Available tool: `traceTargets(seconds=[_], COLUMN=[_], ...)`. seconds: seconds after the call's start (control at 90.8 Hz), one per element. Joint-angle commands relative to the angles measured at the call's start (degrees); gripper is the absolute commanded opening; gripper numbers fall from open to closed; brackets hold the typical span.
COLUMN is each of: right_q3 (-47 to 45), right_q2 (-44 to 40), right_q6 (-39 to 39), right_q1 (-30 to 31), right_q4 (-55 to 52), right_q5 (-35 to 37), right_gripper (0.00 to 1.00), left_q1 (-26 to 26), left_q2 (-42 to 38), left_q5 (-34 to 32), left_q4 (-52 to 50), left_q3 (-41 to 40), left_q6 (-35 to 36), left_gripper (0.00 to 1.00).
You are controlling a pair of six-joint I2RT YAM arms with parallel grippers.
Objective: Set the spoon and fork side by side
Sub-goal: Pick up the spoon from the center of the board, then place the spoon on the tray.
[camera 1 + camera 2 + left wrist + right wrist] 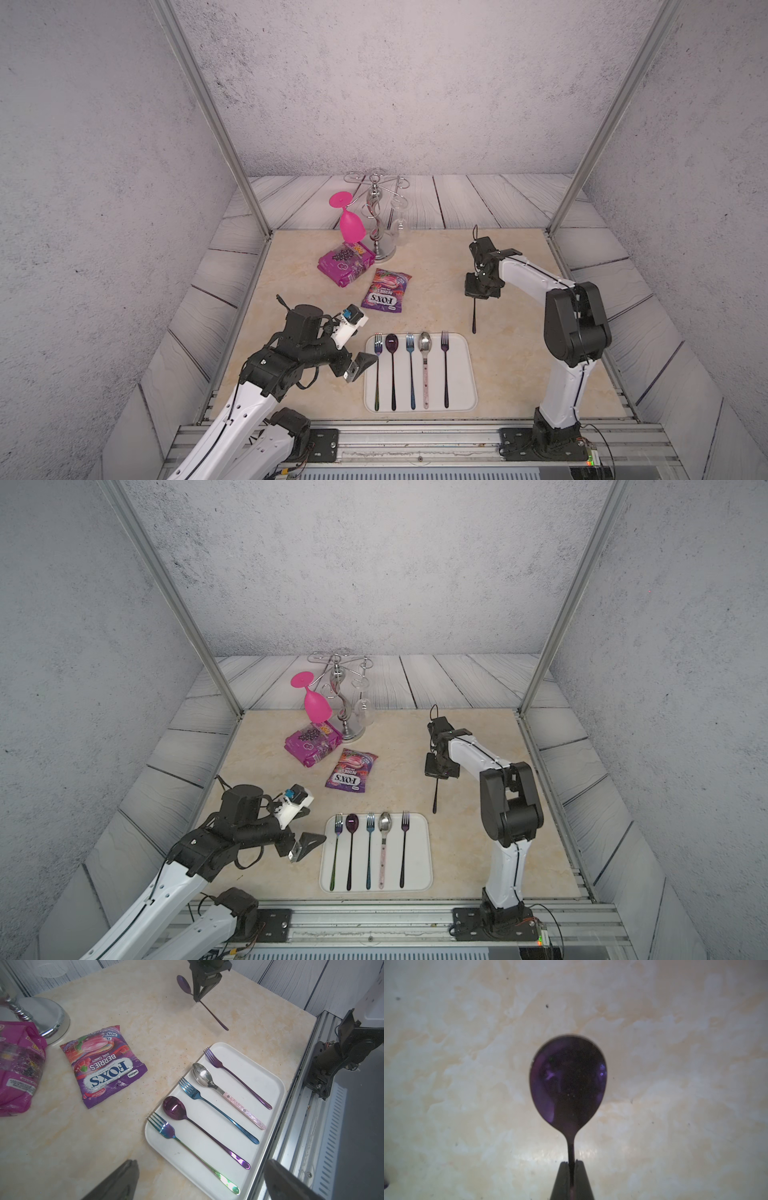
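Note:
A purple spoon [568, 1078] is out on the marble tabletop, beyond the right end of the white tray [461, 374]. My right gripper [572, 1162] is shut on its handle just behind the bowl. In both top views the handle [474, 318] [435, 798] points toward the tray. I cannot tell whether the spoon touches the table. On the tray lie a rainbow fork [377, 365], a purple spoon [392, 345], a blue fork [410, 361], a pink-handled silver spoon [424, 345] and a purple fork [445, 361], all parallel. My left gripper [199, 1180] hovers open at the tray's left end, empty.
A Fox's candy bag [385, 289] and a magenta snack pack [346, 264] lie behind the tray on the left. A chrome glass rack [380, 220] stands at the back, with a pink glass [351, 220] hanging from it. Metal frame posts rise at the corners.

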Motion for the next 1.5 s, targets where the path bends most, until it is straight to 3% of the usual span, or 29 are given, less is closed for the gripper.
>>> traceTargets(seconds=[0.0,0.242,0.462,0.65,0.881,1.486], right_q3=[-4.4,-14.2,-23.5,-28.0,-31.2,-31.9], right_q2=[-6.2,-20.7,-26.7,-25.1,-22.2,-17.7], right_q6=[-1.6,1.6,11.9,16.6,17.7,16.1], right_q1=[0.7,7.5,17.7,21.6,21.9,22.1], right_q4=[-4.6,-10.0,-6.6,0.0,4.2,5.6], right_q5=[0.7,-0.8,-3.6,-5.2,-5.5,-3.5], right_gripper=[0.00,0.00,0.00,0.00,0.00,0.00], left_q1=[-0.1,-0.2,-0.2,-0.2,-0.2,-0.2], left_q2=[-0.6,-1.2,-2.7,-3.6,-4.0,-4.4], left_q5=[-0.8,-1.1,-1.2,-0.8,-0.4,-0.6], left_q4=[0.9,1.1,1.1,1.1,1.4,1.4], left_q3=[-0.6,-1.0,-1.5,-1.8,-2.4,-2.8], left_q6=[-0.3,-0.3,-0.4,-0.5,-0.8,-1.2], left_gripper=[0.99,1.00,1.00,1.00,1.00,1.00])
